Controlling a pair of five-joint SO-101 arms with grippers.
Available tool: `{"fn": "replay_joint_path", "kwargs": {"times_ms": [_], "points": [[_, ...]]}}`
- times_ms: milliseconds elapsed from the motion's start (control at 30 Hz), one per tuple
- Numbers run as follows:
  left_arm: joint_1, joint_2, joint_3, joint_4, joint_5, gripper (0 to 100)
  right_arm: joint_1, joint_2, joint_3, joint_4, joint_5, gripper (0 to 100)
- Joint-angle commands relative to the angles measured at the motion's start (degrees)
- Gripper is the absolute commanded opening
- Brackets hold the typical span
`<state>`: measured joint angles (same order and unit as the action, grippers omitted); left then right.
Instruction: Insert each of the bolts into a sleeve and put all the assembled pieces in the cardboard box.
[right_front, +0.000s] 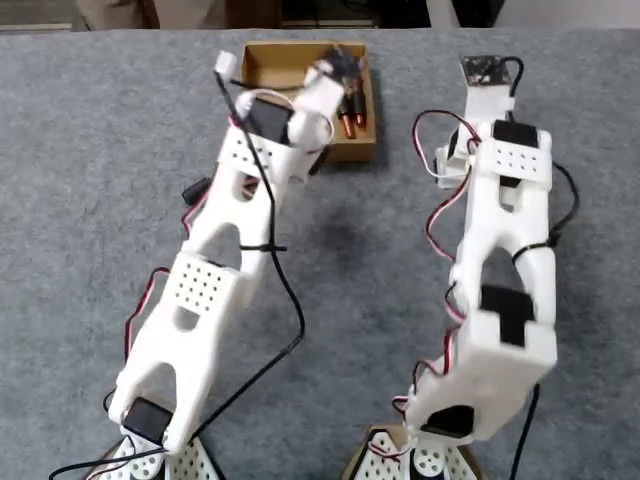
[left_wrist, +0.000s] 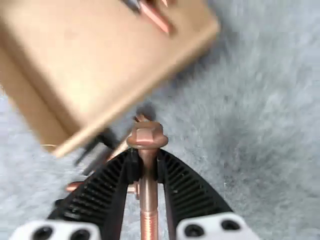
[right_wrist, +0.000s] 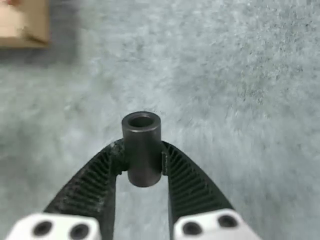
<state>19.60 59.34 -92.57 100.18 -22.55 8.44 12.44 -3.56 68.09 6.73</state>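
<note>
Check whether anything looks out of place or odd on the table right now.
Nothing stands out. The left hand is shut on a copper bolt, the right hand on a dark sleeve, and the cardboard box sits flat with copper pieces inside.

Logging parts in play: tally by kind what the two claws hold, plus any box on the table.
Bolt, in the left claw: 1
Sleeve, in the right claw: 1
Cardboard box: 1
Total: 3
</note>
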Motion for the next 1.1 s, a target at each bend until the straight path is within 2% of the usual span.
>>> {"fn": "replay_joint_path", "kwargs": {"times_ms": [0,200,467,633,833,967,1067], "points": [[-0.88,-11.30,3.60,0.88,3.16,2,-2.07,-12.00,-1.01,5.89,1.76,0.2],[-2.64,-29.41,21.54,0.88,6.77,2,-4.53,-26.42,2.51,11.34,5.19,0.2],[-5.27,-55.60,48.09,0.62,6.77,2,-11.47,-47.96,17.63,11.69,9.32,0.2],[-5.98,-69.05,62.68,-0.70,6.95,2,-14.55,-62.37,27.38,11.69,8.88,0.2],[-5.71,-86.55,82.29,-9.05,6.95,2,-19.12,-78.46,39.60,11.25,8.88,0.2],[-5.98,-98.07,97.67,-20.75,11.69,2,-25.45,-88.13,46.55,7.30,8.79,0.2],[-5.98,-105.89,107.52,-29.71,15.12,2,-29.67,-94.29,54.46,-0.88,6.24,0.2]]}}
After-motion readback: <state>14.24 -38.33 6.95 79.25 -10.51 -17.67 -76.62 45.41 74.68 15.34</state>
